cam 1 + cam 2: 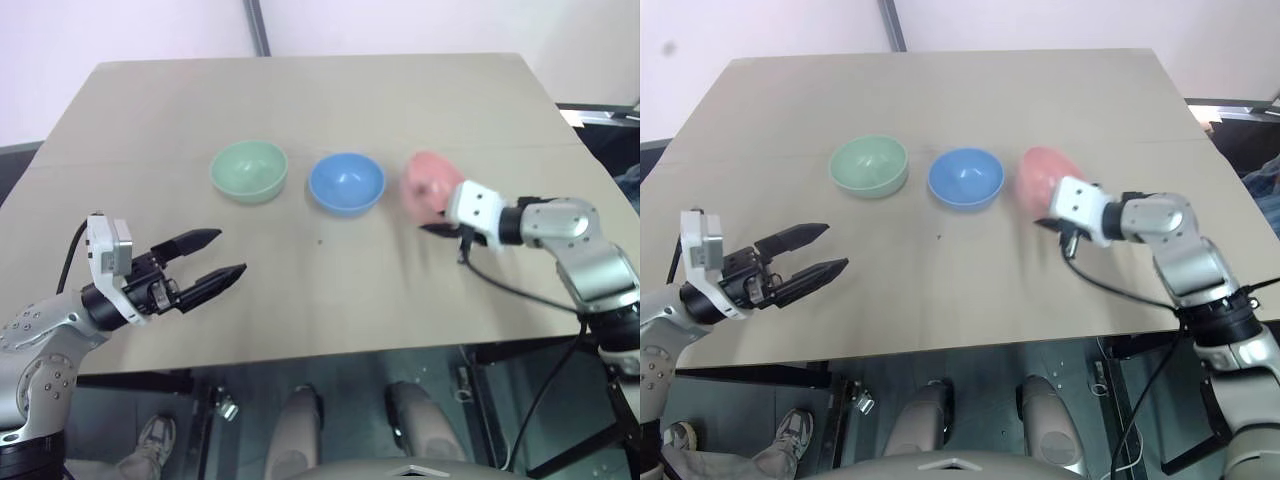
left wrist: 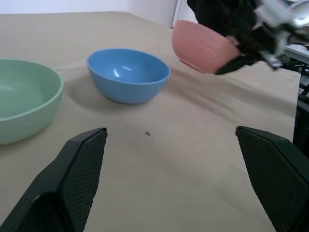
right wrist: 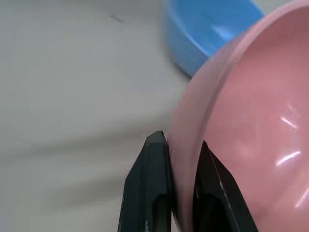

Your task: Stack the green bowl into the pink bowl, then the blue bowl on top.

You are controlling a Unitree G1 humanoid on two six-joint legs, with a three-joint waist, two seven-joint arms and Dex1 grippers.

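Right wrist view: the right jaws point(image 3: 182, 186) pinch the pink bowl's point(image 3: 251, 145) rim, bowl tilted off the bench point(image 1: 300, 100). The green bowl point(image 1: 249, 170) lies beyond the blue bowl point(image 1: 346, 183) from them, nearer the left jaws point(image 1: 216, 262), which gape empty.

Bare bench point(image 1: 330, 300) lies open in front of the green bowl point(image 1: 249, 170) and blue bowl point(image 1: 346, 183), which stand close together.

Both eye views are looking down from head height over the tabletop point(image 1: 320, 300), sharing its whole surface. The left wrist view is facing low across it toward the blue bowl point(image 2: 128, 75). The right wrist view is sitting close against the pink bowl point(image 3: 251, 130).
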